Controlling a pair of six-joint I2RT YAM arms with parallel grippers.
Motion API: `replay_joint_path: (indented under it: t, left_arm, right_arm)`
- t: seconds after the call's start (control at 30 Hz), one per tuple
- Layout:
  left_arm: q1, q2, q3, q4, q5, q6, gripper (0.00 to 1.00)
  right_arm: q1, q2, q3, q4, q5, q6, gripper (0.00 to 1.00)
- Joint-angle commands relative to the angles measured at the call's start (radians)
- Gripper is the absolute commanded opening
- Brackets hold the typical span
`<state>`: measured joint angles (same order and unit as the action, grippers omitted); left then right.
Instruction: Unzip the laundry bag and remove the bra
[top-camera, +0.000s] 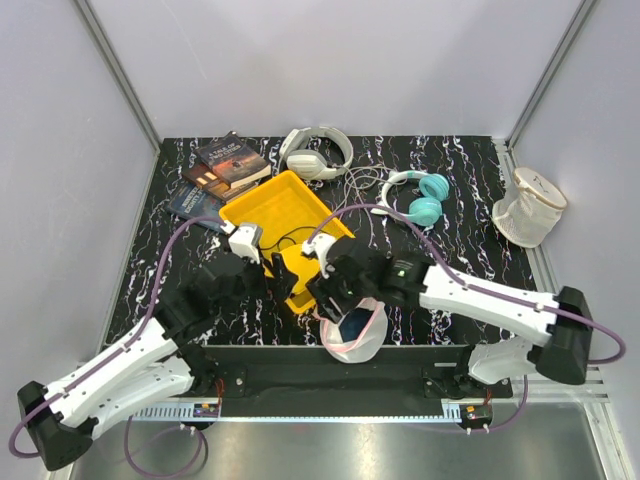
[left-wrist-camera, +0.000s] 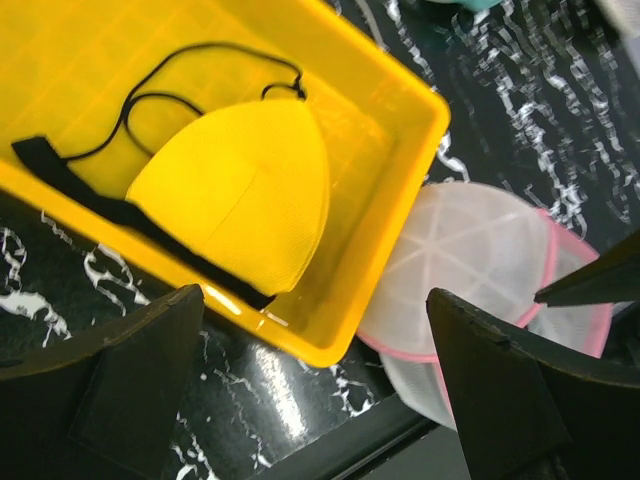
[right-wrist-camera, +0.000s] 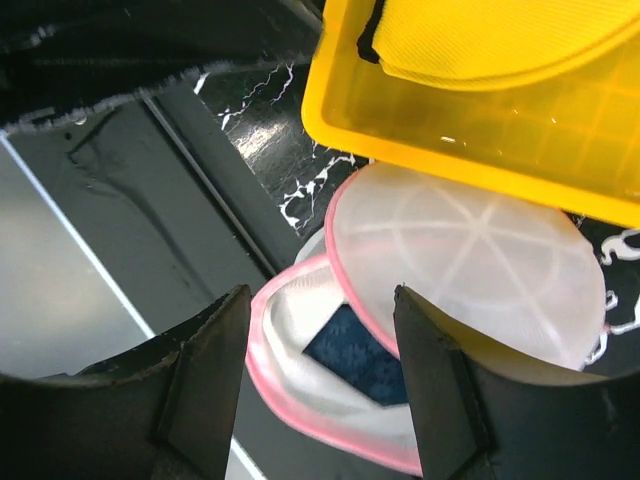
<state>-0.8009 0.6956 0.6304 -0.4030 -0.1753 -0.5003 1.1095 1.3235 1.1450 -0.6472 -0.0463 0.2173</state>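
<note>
The laundry bag (top-camera: 352, 337) lies at the table's near edge against the corner of the yellow tray (top-camera: 275, 205). Its pink-rimmed mesh lid (right-wrist-camera: 470, 260) is flipped up and the bag gapes. Inside, a patch of the navy bra (right-wrist-camera: 365, 355) shows against the white lining. My right gripper (right-wrist-camera: 320, 300) hovers open just above the opening, holding nothing. My left gripper (left-wrist-camera: 312, 300) is open wide over the tray's near corner, with the bag (left-wrist-camera: 470, 250) by its right finger.
A yellow bra (left-wrist-camera: 250, 190) with black straps lies in the tray. Books (top-camera: 225, 165) sit at the back left, white headphones (top-camera: 315, 152) at the back, teal headphones (top-camera: 420, 195) to the right. A cream mesh bag (top-camera: 528, 207) stands at the far right.
</note>
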Motion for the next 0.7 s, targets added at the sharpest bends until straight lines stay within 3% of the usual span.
replay_joint_path:
  t: [0.0, 0.23, 0.67]
  left_arm:
    - [0.035, -0.001, -0.029, -0.011, 0.037, -0.033, 0.99]
    - [0.106, -0.022, -0.067, -0.013, 0.077, -0.053, 0.99]
    - [0.147, -0.028, -0.087, -0.007, 0.132, -0.055, 0.99]
  right_arm:
    - [0.030, 0.086, 0.070, 0.047, 0.040, -0.120, 0.67]
    - [0.092, 0.201, 0.091, 0.032, 0.160, -0.173, 0.66]
    - [0.145, 0.307, 0.121, -0.014, 0.255, -0.203, 0.45]
